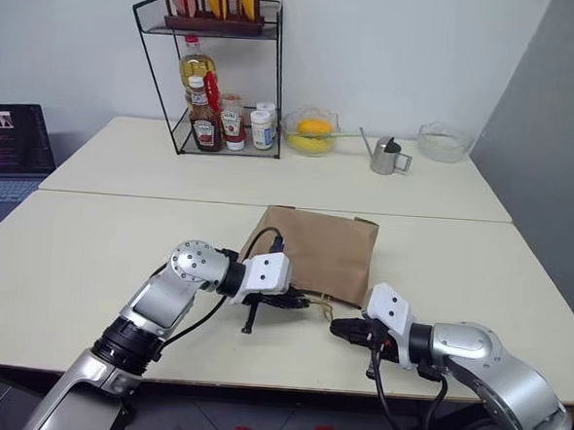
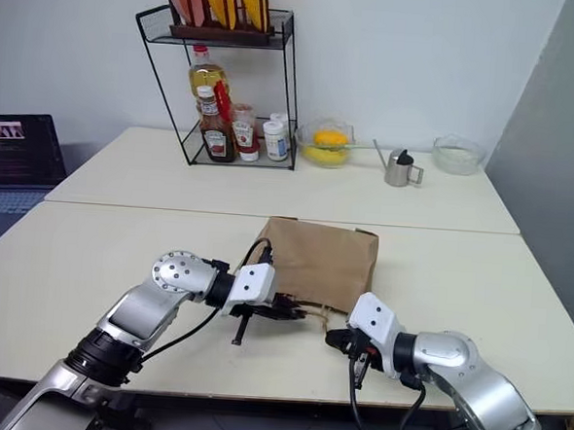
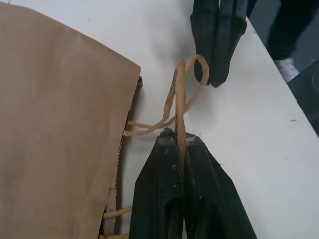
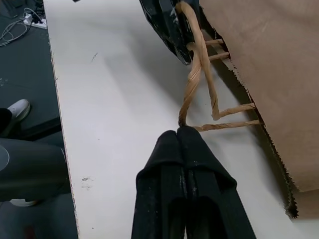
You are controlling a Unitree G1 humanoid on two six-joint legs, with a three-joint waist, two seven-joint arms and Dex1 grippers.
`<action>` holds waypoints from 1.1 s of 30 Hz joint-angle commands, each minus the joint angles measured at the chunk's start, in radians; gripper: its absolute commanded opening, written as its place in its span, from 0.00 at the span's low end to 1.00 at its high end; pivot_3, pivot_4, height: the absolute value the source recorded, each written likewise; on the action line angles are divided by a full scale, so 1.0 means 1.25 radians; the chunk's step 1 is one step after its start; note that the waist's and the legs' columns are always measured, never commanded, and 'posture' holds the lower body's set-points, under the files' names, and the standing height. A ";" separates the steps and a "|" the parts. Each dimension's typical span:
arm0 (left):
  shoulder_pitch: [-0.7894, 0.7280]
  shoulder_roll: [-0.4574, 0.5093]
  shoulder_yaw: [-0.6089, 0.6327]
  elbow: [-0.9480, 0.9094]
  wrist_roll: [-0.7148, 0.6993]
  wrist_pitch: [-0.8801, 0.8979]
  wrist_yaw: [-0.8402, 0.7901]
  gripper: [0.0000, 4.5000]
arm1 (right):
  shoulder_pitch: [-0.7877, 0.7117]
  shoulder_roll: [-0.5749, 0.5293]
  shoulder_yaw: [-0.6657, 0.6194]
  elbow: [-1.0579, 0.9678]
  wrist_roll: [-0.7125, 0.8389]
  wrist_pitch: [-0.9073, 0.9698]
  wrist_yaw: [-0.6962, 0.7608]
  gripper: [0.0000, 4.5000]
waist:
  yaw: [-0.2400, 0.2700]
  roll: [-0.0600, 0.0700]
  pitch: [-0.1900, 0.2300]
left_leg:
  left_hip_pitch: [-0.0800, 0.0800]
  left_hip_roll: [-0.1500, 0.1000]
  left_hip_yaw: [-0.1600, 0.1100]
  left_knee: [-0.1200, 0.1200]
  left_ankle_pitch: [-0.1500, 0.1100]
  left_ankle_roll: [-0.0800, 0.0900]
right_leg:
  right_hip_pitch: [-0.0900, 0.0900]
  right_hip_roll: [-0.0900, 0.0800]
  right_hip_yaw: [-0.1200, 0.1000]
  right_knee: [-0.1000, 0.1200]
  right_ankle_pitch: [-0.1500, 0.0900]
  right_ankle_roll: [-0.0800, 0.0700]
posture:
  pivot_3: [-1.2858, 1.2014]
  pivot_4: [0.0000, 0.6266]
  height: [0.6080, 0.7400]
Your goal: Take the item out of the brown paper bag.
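In the middle of the worktop (image 1: 89, 261) the brown paper bag (image 1: 324, 251) is laid flat, its long axis running away from the robot and its serrated mouth turned toward the near edge, where both cord handles (image 3: 182, 99) trail out. The item itself cannot be seen and is judged to be inside the bag, so beyond both end effectors, past the mouth. The left end effector (image 1: 301, 301) is seen closed on one handle cord, which is pinched between its fingertips just outside the mouth. The right end effector (image 1: 343, 329) is closed as well, with the far loop of a handle loose at its tips in the right wrist view. The two are set close together, side by side along the mouth edge, the left nearer the bag. The coming move is judged to turn on the handles being drawn apart so that the mouth is opened.
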 commanded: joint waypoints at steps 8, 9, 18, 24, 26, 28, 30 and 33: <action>0.002 0.016 0.030 -0.057 -0.019 0.018 0.007 0.00 | 0.008 -0.032 -0.056 -0.032 0.037 0.023 0.025 0.20 | 0.000 0.000 0.000 | 0.000 0.000 0.000 0.000 0.000 0.000 | 0.000 0.000 0.000 0.000 0.000 0.000 | 0.52 0.24 1.00; 0.003 0.017 0.030 -0.058 -0.019 0.018 0.007 0.00 | 0.010 -0.037 -0.059 -0.035 0.035 0.022 0.026 0.28 | 0.000 0.000 0.000 | 0.000 0.000 0.000 0.000 0.000 0.000 | 0.000 0.000 0.000 0.000 0.000 0.000 | 0.52 0.24 1.00; -0.001 0.017 0.027 -0.059 -0.017 0.021 0.008 0.00 | -0.003 -0.013 -0.041 -0.029 0.033 0.026 0.004 0.60 | 0.000 0.000 0.000 | 0.000 0.000 0.000 0.000 0.000 0.000 | 0.000 0.000 0.000 0.000 0.000 0.000 | 0.52 0.24 1.00; -0.010 0.012 0.026 -0.056 -0.017 0.028 0.010 0.00 | -0.031 0.036 -0.015 0.009 0.005 0.026 -0.025 0.60 | 0.000 0.000 0.000 | 0.000 0.000 0.000 0.000 0.000 0.000 | 0.000 0.000 0.000 0.000 0.000 0.000 | 0.52 0.24 1.00; -0.012 0.010 0.026 -0.059 -0.018 0.032 0.011 0.00 | -0.035 0.049 -0.012 0.019 0.002 0.025 -0.030 0.60 | 0.000 0.000 0.000 | 0.000 0.000 0.000 0.000 0.000 0.000 | 0.000 0.000 0.000 0.000 0.000 0.000 | 0.52 0.24 1.00; -0.012 0.010 0.025 -0.059 -0.018 0.033 0.013 0.00 | -0.036 0.057 -0.013 0.024 0.000 0.024 -0.036 0.56 | 0.000 0.000 0.000 | 0.000 0.000 0.000 0.000 0.000 0.000 | 0.000 0.000 0.000 0.000 0.000 0.000 | 0.52 0.24 1.00; -0.013 0.010 0.026 -0.058 -0.017 0.032 0.014 0.00 | -0.034 0.060 -0.015 0.027 -0.004 0.019 -0.038 0.46 | 0.000 0.000 0.000 | 0.000 0.000 0.000 0.000 0.000 0.000 | 0.000 0.000 0.000 0.000 0.000 0.000 | 0.52 0.24 1.00; -0.016 0.010 0.027 -0.057 -0.018 0.032 0.016 0.00 | -0.032 0.055 -0.015 0.029 -0.010 0.011 -0.037 0.23 | 0.000 0.000 0.000 | 0.000 0.000 0.000 0.000 0.000 0.000 | 0.000 0.000 0.000 0.000 0.000 0.000 | 0.52 0.24 1.00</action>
